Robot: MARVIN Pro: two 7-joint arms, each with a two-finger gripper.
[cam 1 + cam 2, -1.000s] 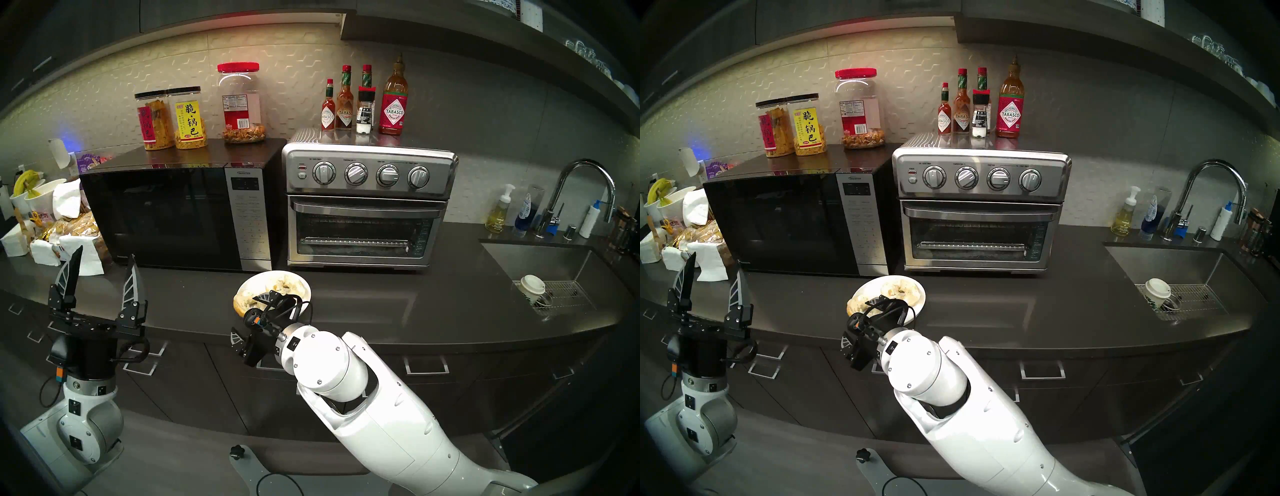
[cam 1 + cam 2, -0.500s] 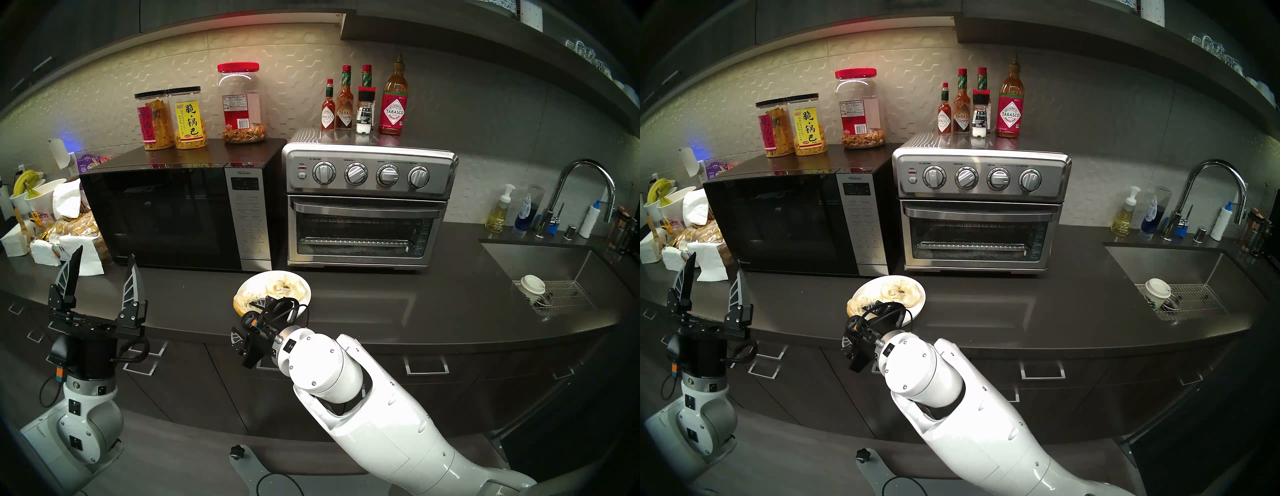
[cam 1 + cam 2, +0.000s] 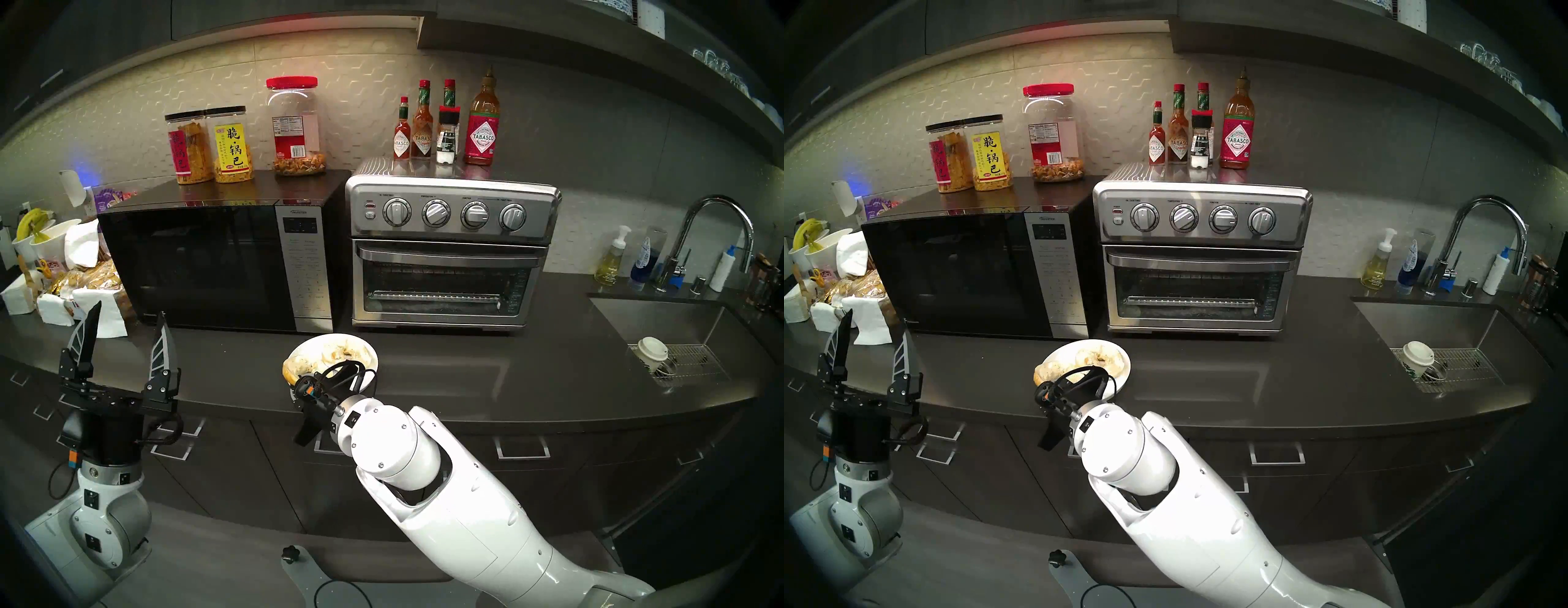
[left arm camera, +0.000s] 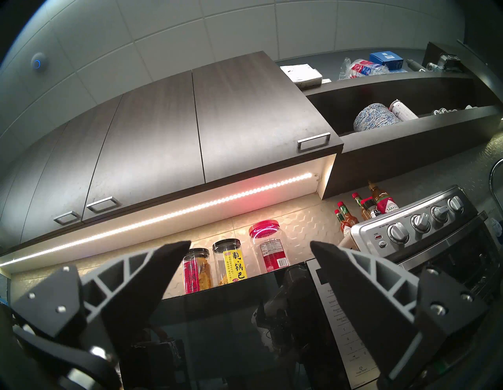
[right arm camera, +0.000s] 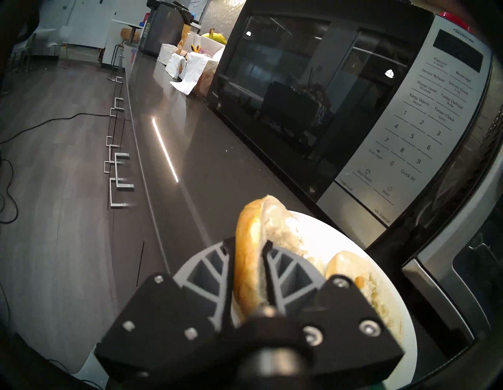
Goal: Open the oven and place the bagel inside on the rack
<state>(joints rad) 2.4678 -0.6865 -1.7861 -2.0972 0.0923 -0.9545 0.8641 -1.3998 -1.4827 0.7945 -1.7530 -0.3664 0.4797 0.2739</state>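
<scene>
The right gripper pinches one bagel half edgewise over the plate, likely for lifting, while the oven remains shut and the left gripper hangs open and empty.

A black microwave is sitting on the dark countertop, carrying two snack jars and a red-lidded jar on its top. Five condiment bottles are standing in a row against the tiled wall. A white plate is lying before the microwave. A paper cup is lying in the sink, beneath a curved faucet. Bananas and napkins are crowding the far left.
</scene>
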